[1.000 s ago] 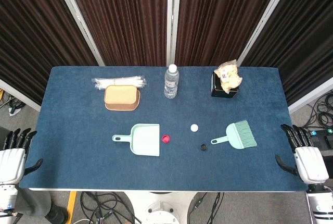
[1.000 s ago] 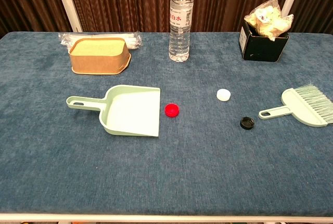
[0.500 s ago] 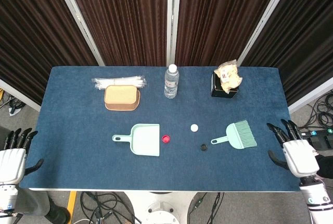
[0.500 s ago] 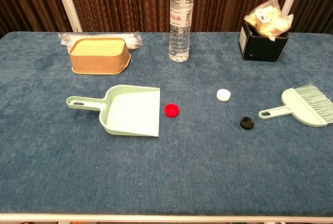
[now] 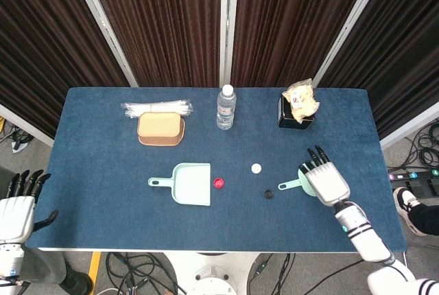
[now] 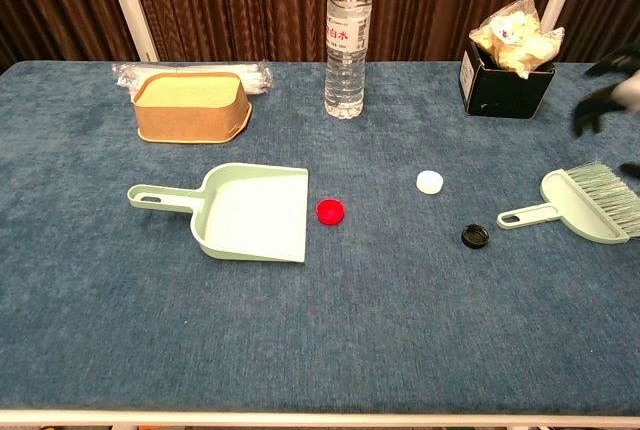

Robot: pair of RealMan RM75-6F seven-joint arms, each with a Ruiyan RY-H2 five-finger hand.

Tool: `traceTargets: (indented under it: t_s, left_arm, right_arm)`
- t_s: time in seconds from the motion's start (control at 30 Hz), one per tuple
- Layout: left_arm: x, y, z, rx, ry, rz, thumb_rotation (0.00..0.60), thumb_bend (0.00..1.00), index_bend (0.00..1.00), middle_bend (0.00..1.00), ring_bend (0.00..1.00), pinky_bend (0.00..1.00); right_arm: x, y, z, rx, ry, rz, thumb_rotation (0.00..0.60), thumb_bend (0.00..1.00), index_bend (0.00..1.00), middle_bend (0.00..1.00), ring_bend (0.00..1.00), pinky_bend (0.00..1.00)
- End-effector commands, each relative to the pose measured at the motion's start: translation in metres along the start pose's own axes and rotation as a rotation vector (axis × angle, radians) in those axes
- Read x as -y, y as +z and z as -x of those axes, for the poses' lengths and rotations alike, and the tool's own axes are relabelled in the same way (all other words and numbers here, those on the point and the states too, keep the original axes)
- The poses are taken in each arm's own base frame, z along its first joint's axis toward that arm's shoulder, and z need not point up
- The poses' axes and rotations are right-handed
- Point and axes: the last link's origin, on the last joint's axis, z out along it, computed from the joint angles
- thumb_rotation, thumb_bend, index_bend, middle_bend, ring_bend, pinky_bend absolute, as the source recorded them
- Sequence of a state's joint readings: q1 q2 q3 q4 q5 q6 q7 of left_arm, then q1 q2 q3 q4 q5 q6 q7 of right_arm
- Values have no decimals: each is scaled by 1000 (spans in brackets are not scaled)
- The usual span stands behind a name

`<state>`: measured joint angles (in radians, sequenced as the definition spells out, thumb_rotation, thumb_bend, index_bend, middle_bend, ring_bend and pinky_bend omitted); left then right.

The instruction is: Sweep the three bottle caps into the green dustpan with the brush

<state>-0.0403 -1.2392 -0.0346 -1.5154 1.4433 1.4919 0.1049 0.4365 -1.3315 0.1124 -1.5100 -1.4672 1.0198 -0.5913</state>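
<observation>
A green brush (image 6: 588,205) is lying flat on the blue table (image 5: 96,144) at the right of both views, handle pointing toward the centre. In the head view the right hand (image 5: 324,177) is hovering over the brush head, covering most of it and leaving the handle showing at its left; its fingers (image 5: 315,160) are pointing toward the top of the frame, spread and holding nothing. It is not touching the brush. In the chest view only dark blurred fingertips are showing at the right edge, above the brush.

The left hand (image 5: 16,207) is waiting at the lower left corner, off the table edge, fingers apart and empty.

The green dustpan (image 6: 243,212) is lying left of centre. A red cap (image 6: 331,212) is sitting just beside its open edge. A white cap (image 6: 429,182) and a black cap (image 6: 475,236) are lying between the dustpan and the brush.
</observation>
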Motion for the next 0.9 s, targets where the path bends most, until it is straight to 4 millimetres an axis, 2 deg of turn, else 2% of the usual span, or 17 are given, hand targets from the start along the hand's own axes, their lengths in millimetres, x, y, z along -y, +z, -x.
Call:
traceTargets:
  t_s: [0.03,0.33,0.9]
  left_arm:
    - [0,1,1,3,-2,0,600,189,148,108,14,0]
    - [0,2,3,10,-8,3,600,189,148,108,14,0]
    - [1,0,6,22,-18,-5,600,189,148,108,15,0]
  right_arm:
    - [16,16,13,37,-12,-30,600,172,352,358,80,68]
    - [30,26,34,70,-22,-43,600,218,360,359,80,69]
    - [47,39,44,73,40,-63,600,213,370,359,99,75]
